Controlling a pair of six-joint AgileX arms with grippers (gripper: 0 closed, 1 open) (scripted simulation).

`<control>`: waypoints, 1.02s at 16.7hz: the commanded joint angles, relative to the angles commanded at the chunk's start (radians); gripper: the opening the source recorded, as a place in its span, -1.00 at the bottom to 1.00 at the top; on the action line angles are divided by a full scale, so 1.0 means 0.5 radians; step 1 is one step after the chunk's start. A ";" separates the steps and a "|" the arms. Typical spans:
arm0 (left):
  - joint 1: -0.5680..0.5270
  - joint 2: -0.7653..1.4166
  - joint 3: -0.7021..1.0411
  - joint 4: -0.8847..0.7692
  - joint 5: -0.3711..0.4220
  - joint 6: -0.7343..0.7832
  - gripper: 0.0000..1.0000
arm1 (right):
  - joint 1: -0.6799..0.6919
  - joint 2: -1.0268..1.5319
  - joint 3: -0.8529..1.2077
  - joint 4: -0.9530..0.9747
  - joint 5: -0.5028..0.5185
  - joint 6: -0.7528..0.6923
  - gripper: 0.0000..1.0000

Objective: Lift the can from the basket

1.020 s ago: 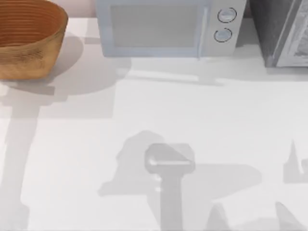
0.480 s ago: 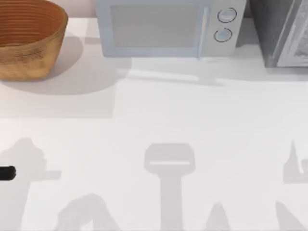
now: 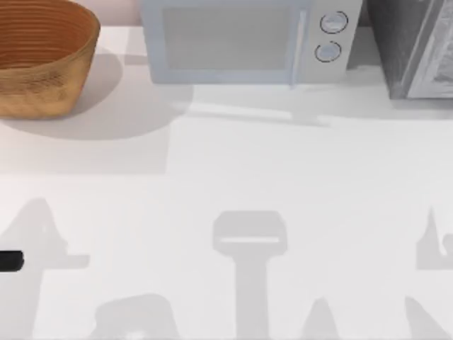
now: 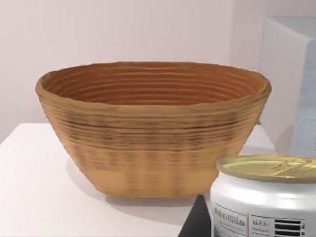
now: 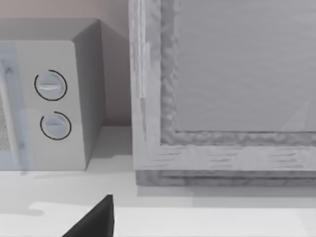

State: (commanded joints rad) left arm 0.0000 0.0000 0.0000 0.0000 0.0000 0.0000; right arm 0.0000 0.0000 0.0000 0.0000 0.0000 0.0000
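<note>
The can [image 4: 266,197] sits close in front of the left wrist camera, a small white cylinder with a dull gold-tan round top and black print on its side. It is outside the basket [image 4: 153,131] and nearer the camera than it, with a strip of white table [image 4: 44,187] between the two. A dark sliver [image 4: 195,222] shows just beside the can's lower edge (most likely part of the left gripper, though its shape is too cut off to be sure). Whether the left gripper's fingers are spread, pressed together, or pinching the can cannot be told.

Beyond the can, the basket stands upright on the table, large, round and woven, its orange-brown inside ribbed with horizontal rings and its outside tan. No object shows on the part of its inside that faces the camera. In the top view the basket [image 3: 42,57] is at the far left corner of the table, and a short dark bar [image 3: 10,261] pokes in at the left edge, well apart from the basket, on the near side.

Farther out, a pale microwave [image 3: 244,39] with two round dials stands along the back of the table, and a grey cabinet [image 3: 417,46] stands at the back right. The right wrist view looks at these two from close by, the microwave [image 5: 49,98] beside the cabinet [image 5: 232,89], with one dark wedge [image 5: 96,219] at the edge of the view; the right gripper's fingers cannot be judged either.
</note>
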 joint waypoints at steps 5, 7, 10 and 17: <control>0.002 0.026 0.010 0.004 0.009 0.004 -1.00 | 0.000 0.000 0.000 0.000 0.000 0.000 1.00; -0.010 0.117 0.056 0.048 0.058 0.007 -1.00 | 0.000 0.000 0.000 0.000 0.000 0.000 1.00; -0.053 0.418 0.211 0.203 0.219 0.019 -1.00 | 0.000 0.000 0.000 0.000 0.000 0.000 1.00; -0.212 1.702 0.828 0.841 0.855 0.069 -1.00 | 0.000 0.000 0.000 0.000 0.000 0.000 1.00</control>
State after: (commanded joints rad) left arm -0.1061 0.8512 0.4140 0.4203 0.4275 0.0345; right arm 0.0000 0.0000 0.0000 0.0000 0.0000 0.0000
